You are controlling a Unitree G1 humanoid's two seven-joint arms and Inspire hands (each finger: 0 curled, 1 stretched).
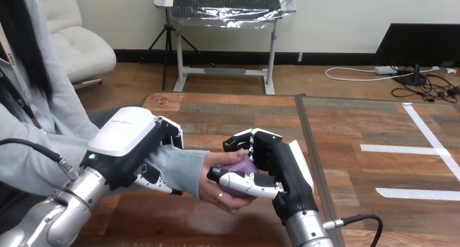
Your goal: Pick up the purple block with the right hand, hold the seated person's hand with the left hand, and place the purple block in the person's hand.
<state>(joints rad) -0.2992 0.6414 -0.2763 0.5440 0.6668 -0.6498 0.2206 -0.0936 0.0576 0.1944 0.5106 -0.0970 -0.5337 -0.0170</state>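
Observation:
The purple block (242,166) shows between my right hand (282,168) and the person's hand (219,190), which is held above the table's middle. My right hand's fingers and thumb curl round the block, which sits between the person's thumb and fingers. My left hand (133,149) sits over the person's grey-sleeved wrist (181,168), its fingers curled round the sleeve from above and below.
The wooden table (238,114) runs back from my hands, with a dark seam down its right half. White tape strips (404,149) mark the table's right part. The person sits at the left edge.

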